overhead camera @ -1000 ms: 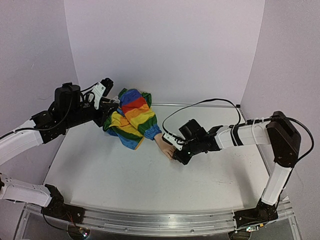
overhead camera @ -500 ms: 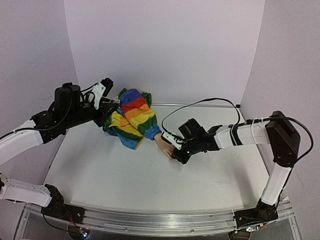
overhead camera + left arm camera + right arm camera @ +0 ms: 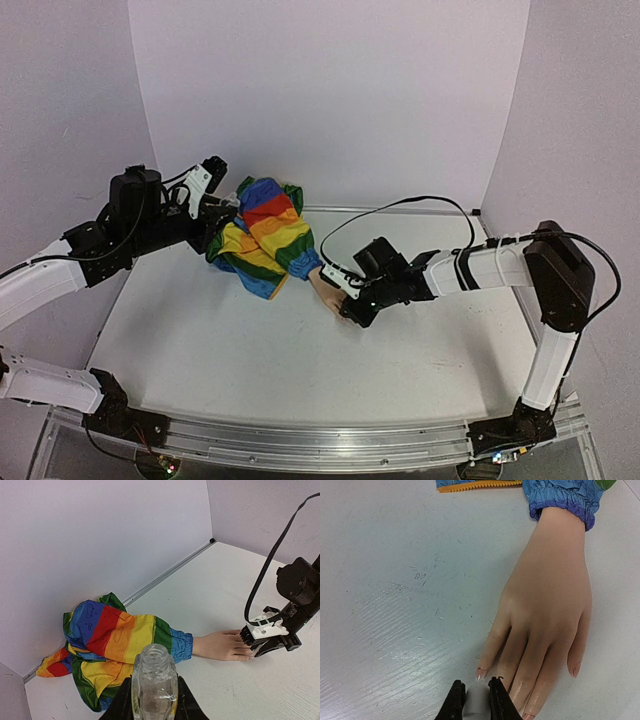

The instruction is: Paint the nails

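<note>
White surface [image 3: 395, 580]: nails [image 3: 481, 672] of the mannequin hand [image 3: 545, 610] lie just before the right jaws, pinching a pale piece [image 3: 476, 701]; left jaws grip a bottle [image 3: 154, 680].

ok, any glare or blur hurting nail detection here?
Right wrist: glare streaks on the table lower left, sheen on the mannequin hand near its nails, white cap in the right gripper soft. Left wrist: open clear bottle slightly blurred. Top external: even light, nails too small to resolve.
</note>
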